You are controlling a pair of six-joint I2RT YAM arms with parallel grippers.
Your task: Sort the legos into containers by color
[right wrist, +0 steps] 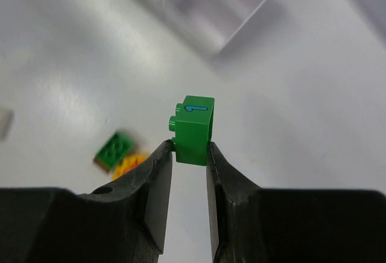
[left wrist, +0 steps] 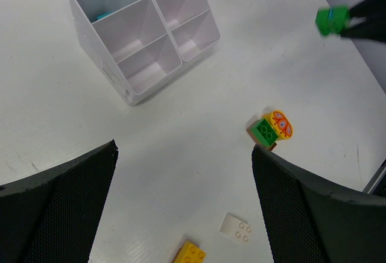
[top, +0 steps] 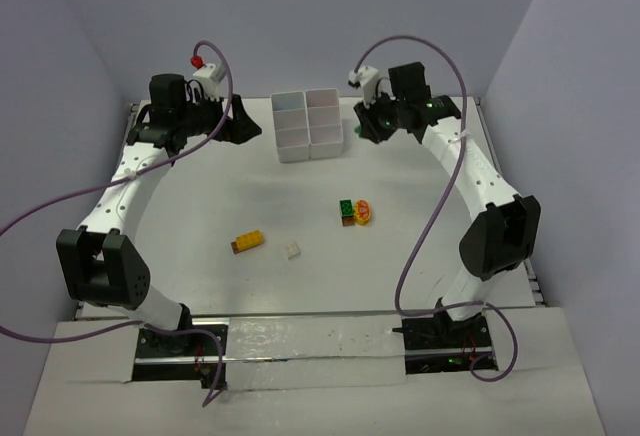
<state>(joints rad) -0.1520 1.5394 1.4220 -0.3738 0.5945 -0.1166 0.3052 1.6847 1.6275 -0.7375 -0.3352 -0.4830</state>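
Note:
My right gripper (right wrist: 190,149) is shut on a green lego (right wrist: 193,131) and holds it above the table, just right of the white six-compartment tray (top: 294,152). The same green lego (left wrist: 332,20) shows in the left wrist view. On the table lie a green plate (left wrist: 265,131) on brown beside an orange-yellow piece (left wrist: 281,123), a white piece (left wrist: 236,227) and a yellow brick (left wrist: 189,254). A cyan piece (left wrist: 101,16) sits in one tray compartment. My left gripper (left wrist: 184,148) is open and holds nothing, raised to the left of the tray (left wrist: 114,76).
Grey walls close in the table on the left, back and right. Both arms arch along the table's sides, with their purple cables (top: 420,246) looping above. The tray (right wrist: 211,9) is a blur at the top of the right wrist view.

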